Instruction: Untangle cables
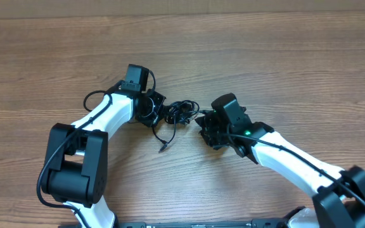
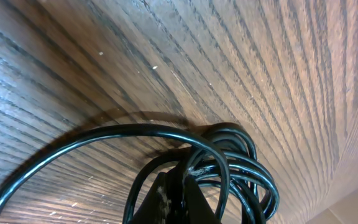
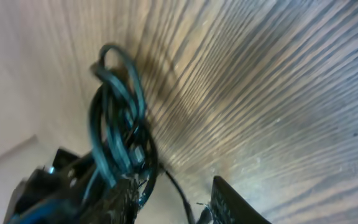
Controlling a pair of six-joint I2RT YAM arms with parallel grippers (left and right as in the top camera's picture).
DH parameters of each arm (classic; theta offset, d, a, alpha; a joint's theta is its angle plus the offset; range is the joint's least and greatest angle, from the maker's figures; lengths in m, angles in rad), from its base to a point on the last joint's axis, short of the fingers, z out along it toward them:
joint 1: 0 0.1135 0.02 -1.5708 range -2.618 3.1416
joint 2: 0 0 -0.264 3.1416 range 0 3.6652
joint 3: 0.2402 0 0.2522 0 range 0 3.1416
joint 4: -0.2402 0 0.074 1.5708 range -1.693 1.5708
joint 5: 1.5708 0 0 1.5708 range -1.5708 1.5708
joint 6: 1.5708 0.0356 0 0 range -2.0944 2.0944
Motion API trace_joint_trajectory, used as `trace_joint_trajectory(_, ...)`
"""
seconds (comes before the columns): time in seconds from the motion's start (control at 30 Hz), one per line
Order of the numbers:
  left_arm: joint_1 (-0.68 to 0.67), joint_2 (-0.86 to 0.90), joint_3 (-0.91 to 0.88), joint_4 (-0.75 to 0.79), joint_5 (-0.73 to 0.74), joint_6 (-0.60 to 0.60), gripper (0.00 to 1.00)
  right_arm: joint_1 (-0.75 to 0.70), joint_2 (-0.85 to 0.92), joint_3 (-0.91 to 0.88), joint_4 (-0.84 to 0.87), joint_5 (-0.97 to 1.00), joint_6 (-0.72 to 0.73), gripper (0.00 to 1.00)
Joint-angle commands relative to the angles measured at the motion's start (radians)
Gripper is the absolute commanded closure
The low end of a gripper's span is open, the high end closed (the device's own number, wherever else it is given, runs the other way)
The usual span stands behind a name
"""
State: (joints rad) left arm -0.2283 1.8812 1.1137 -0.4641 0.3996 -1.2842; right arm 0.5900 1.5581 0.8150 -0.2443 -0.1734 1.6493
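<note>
The cables [image 1: 180, 113] lie as a tangled black bundle on the wooden table between my two grippers, with one loose end trailing to a small plug [image 1: 163, 147]. My left gripper [image 1: 154, 109] touches the bundle's left side. In the left wrist view its jaws [image 2: 182, 186] are shut on strands of the cables [image 2: 241, 168], whose loops spread out to the right. My right gripper [image 1: 204, 124] sits at the bundle's right edge. In the right wrist view its fingers [image 3: 235, 202] stand apart, one thin strand [image 3: 182, 196] runs loose between them, and the bundle [image 3: 114, 118] rises on the left.
Bare wooden tabletop [image 1: 284, 57] surrounds the bundle on all sides. The left arm's own thick black cable [image 1: 94, 98] loops out beside its wrist. The arm bases stand at the near edge.
</note>
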Motion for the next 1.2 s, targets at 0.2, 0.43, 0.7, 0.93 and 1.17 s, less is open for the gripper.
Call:
trace_joint_trajectory(0.2,0.005,-0.011,0.002,0.0,0.051,-0.015,0.96,0.005,0.019,0.009,0.122,0.015,0.056,0.64)
trace_joint_trajectory(0.43,0.005,-0.011,0.002,0.019,0.069,0.006,0.96,0.006,0.02,0.009,0.125,0.016,0.056,0.67)
trace_joint_trajectory(0.7,0.005,-0.011,0.002,0.02,0.064,0.098,0.95,0.006,0.02,0.009,0.037,0.016,0.055,0.66)
trace_joint_trajectory(0.93,-0.001,-0.011,0.002,0.023,0.073,0.153,0.95,0.006,0.02,0.009,0.03,0.016,0.055,0.67)
trace_joint_trajectory(1.17,-0.044,-0.011,0.002,0.023,0.043,0.155,0.88,0.006,0.021,0.009,0.03,0.016,0.056,0.67)
